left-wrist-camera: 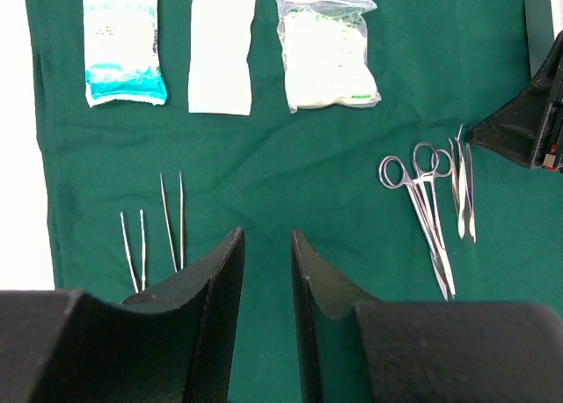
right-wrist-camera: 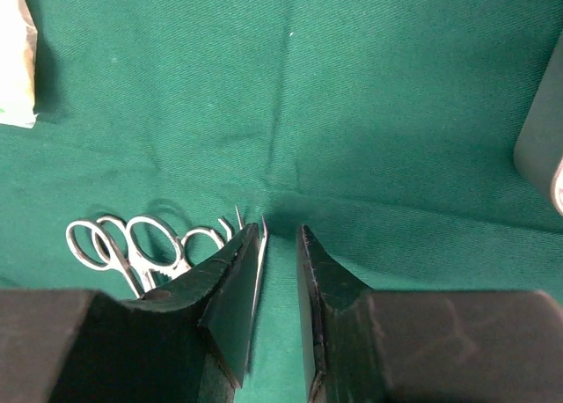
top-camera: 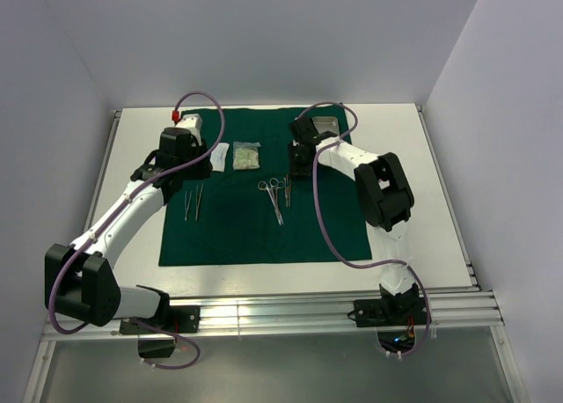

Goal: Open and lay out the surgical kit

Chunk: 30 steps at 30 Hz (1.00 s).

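The near strip of the green cloth (top-camera: 255,245) is bare and open to a gripper from the front. Between the two pairs of tweezers (left-wrist-camera: 172,218) on the left and the ring-handled clamps (left-wrist-camera: 427,209) runs a free lane of cloth; the row of three packets (left-wrist-camera: 222,49) closes it at the far end. On the right the way is blocked by the steel tray (top-camera: 324,124) in the far corner and by the right gripper (right-wrist-camera: 280,236), low over the cloth just beside the clamps, with one slim tool (right-wrist-camera: 261,240) in the gap between its fingers.
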{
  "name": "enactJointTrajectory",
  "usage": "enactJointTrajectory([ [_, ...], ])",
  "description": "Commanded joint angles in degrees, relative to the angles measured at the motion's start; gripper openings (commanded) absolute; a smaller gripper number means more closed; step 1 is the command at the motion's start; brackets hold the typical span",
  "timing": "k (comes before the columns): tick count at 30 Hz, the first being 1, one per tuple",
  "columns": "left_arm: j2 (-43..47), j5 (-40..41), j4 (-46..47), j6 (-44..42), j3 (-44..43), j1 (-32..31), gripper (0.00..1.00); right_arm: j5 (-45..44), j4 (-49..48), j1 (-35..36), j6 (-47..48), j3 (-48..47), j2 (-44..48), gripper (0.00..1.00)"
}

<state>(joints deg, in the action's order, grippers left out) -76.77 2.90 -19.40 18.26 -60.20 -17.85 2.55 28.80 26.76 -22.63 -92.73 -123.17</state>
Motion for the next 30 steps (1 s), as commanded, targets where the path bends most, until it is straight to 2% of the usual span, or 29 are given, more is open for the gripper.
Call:
enactJointTrajectory([
  [1, -0.48, 0.27, 1.82, 0.81, -0.79, -0.17, 0.32, -0.26, 0.21, 0.40, -0.04, -1.67, 1.10, 0.32],
  [7, -0.40, 0.71, 1.56, 0.64, -0.79, -0.17, 0.32, -0.97, 0.91, 0.57, -0.13, -3.33, -0.75, 0.29],
  [9, -0.40, 0.71, 1.56, 0.63, -0.70, -0.17, 0.32, -1.23, 1.17, 0.66, -0.04, -4.38, -1.71, 0.24],
  [22, -1.10, 0.71, 1.20, 0.46, -1.32, -0.17, 0.32, -2.37, 3.46, 1.89, 0.48, -6.24, -3.74, 0.22],
  [25, -1.01, 0.71, 1.29, 0.46, -1.14, -0.17, 0.32, -3.78, 3.46, 1.89, 0.48, -5.89, -3.83, 0.16],
  [28, -0.84, 0.45, 1.38, 0.28, -1.14, -0.17, 0.31, -4.04, 3.98, 1.89, 0.22, -5.80, -3.65, 0.01],
  [30, -0.75, -0.08, 1.20, 0.11, -1.32, -0.17, 0.31, -4.13, 4.25, 1.80, 0.13, -5.36, -2.08, 0.00],
])
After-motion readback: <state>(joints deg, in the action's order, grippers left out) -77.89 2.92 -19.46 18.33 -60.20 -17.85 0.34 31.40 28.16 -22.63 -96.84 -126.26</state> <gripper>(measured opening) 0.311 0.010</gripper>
